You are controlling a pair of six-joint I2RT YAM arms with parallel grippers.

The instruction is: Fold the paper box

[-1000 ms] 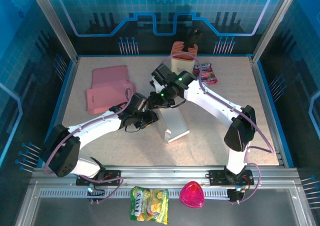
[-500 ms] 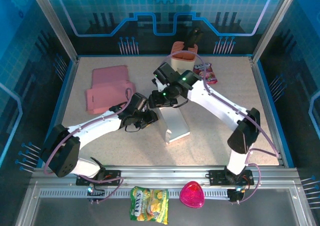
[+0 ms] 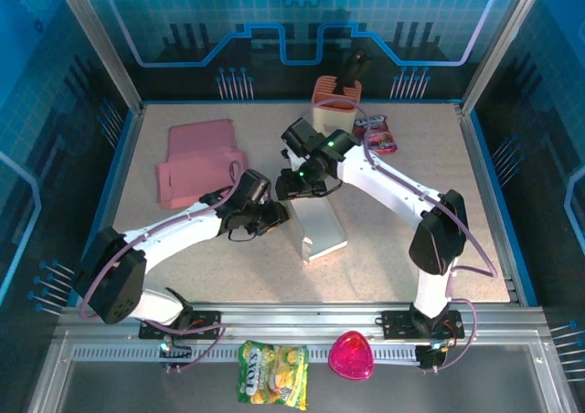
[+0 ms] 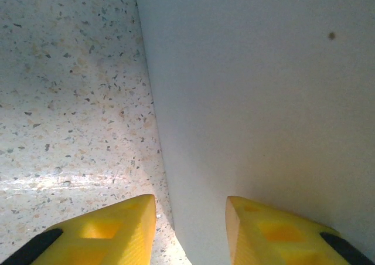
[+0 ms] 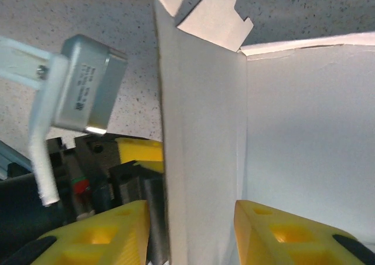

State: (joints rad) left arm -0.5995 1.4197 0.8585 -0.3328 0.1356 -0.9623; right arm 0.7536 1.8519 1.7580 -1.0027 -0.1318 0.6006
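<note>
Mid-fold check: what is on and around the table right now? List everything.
paper box: 1, white, table centre, partly erected
flat box blanks: apparently 2, pink, overlapping, back left
holder: 1, orange-pink, back edge, dark item standing in it
snack packet: 1, red-pink, right of the holder
snack bag: 1, yellow-green, near ledge in front of the bases
heart-shaped item: 1, pink, near ledge, right of the bag
table: 1, speckled beige
left gripper: yellow fingers, jaws apart astride the box's edge
right gripper: yellow fingers, jaws apart astride a box wall
</note>
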